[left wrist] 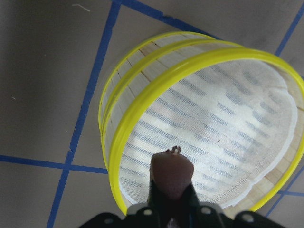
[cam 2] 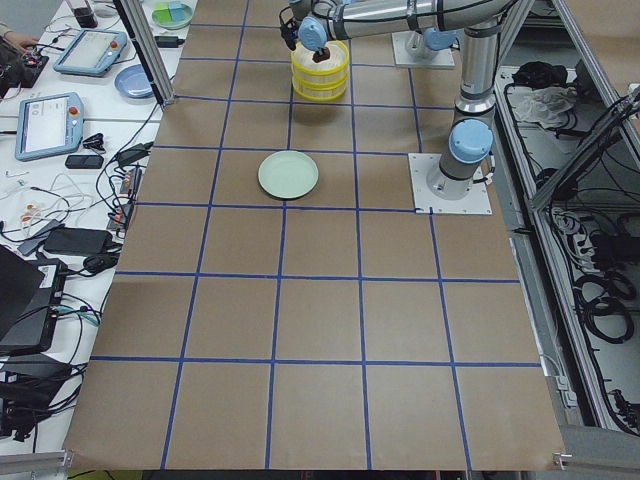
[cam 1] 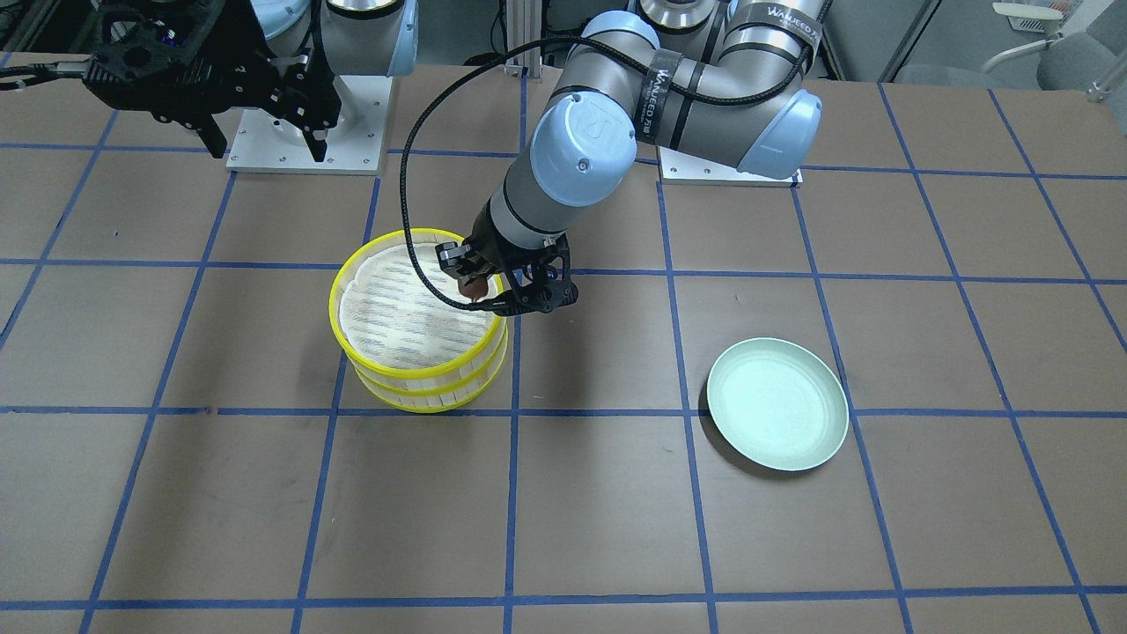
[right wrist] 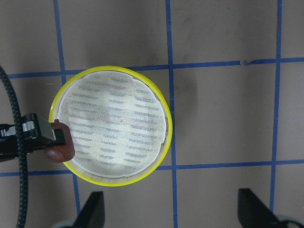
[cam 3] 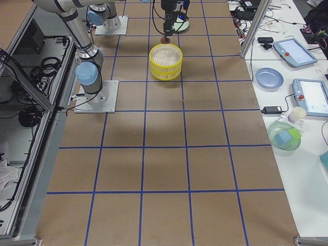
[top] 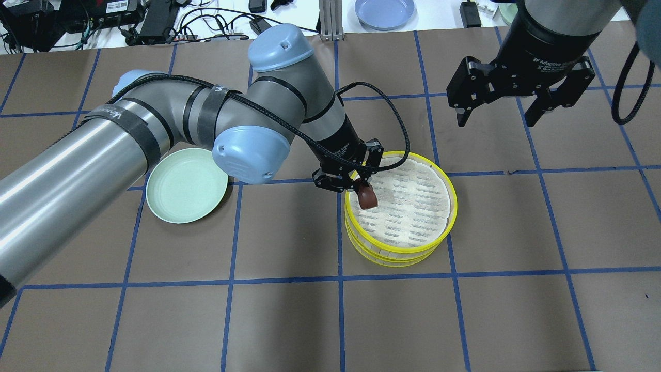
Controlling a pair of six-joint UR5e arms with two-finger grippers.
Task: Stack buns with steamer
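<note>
The steamer's two yellow-rimmed trays (top: pixel 400 212) stand stacked one on the other near the table's middle; the top tray's floor (cam 1: pixel 409 308) is covered with a white liner. My left gripper (top: pixel 365 195) is shut on the dark reddish-brown bun (top: pixel 367 197) and holds it over the top tray's rim, on the side toward the plate. The bun also shows in the left wrist view (left wrist: pixel 172 175) and the right wrist view (right wrist: pixel 61 148). My right gripper (top: pixel 493 119) is open and empty, high above the table beyond the steamer. The cream-white bun is not in view.
An empty pale green plate (top: pixel 186 185) lies on the table on my left arm's side (cam 1: pixel 777 403). A blue plate (top: pixel 384 11) and cables lie on the bench beyond the table's far edge. Brown paper with blue tape lines covers the table.
</note>
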